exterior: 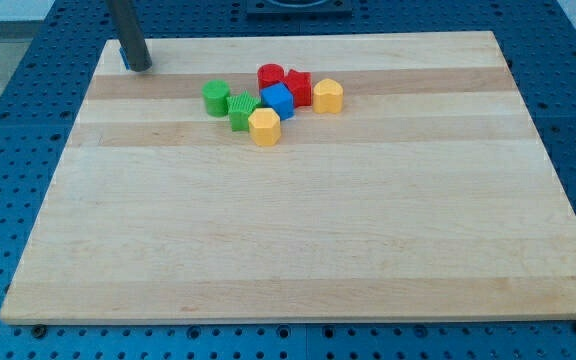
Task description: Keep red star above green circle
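The red star [299,87] lies near the view's top centre, in a tight cluster of blocks. The green circle [216,97] is at the cluster's left end, slightly lower in the view than the red star and well to its left. My tip [136,68] rests on the board near its top left corner, right against a blue block and to the upper left of the green circle.
A red circle [271,75] sits to the left of the red star. A blue block [279,100], a green star [243,111] and two yellow blocks [264,127] [328,96] fill out the cluster. The wooden board [288,240] lies on a blue perforated table.
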Controlling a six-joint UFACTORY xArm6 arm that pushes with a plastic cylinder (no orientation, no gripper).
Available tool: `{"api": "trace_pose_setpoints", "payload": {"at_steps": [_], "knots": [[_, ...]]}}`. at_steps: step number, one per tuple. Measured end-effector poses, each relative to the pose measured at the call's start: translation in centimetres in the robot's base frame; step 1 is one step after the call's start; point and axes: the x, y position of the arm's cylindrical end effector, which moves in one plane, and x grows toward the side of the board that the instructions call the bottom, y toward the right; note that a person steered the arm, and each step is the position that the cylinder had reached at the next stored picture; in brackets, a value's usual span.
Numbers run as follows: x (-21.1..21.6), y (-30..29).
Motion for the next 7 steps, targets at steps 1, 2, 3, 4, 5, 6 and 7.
{"api": "trace_pose_setpoints", "payload": {"at_steps": [1, 2, 3, 4, 5, 6, 7], "knots": [[0.0, 2.3], [0.0, 12.0], [0.1, 21.7], [1.8, 28.2], [4.6, 29.1], [5.3, 25.3], [4.7, 20.3]]}}
